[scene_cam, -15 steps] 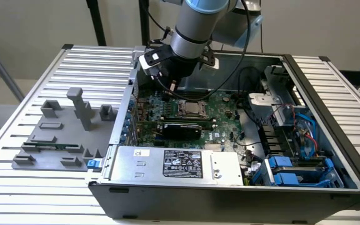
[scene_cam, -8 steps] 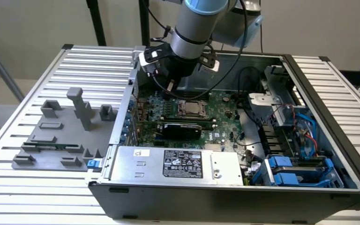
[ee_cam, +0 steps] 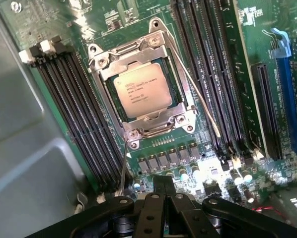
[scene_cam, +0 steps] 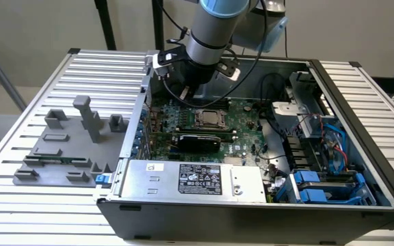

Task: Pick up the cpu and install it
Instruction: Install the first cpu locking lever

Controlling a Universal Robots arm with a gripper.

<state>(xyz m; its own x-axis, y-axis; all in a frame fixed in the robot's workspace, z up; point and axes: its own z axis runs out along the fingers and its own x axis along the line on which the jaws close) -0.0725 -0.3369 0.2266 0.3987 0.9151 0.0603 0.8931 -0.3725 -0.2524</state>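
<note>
Where the open computer case (scene_cam: 252, 220) is entered by the arm (scene_cam: 207, 36), the gripper (ee_cam: 164, 191) is held above the motherboard (ee_cam: 133, 20), jaws drawn together with nothing between them. The cpu (ee_cam: 142, 90) is found seated flat in its socket frame (ee_cam: 107, 64), just ahead of the gripper and untouched.

The cpu (ee_cam: 141, 90), a flat square chip with a silvery-beige top and fine dark print, lies seated level inside the metal socket frame (ee_cam: 128, 62) on the green board (ee_cam: 253, 42).
</note>
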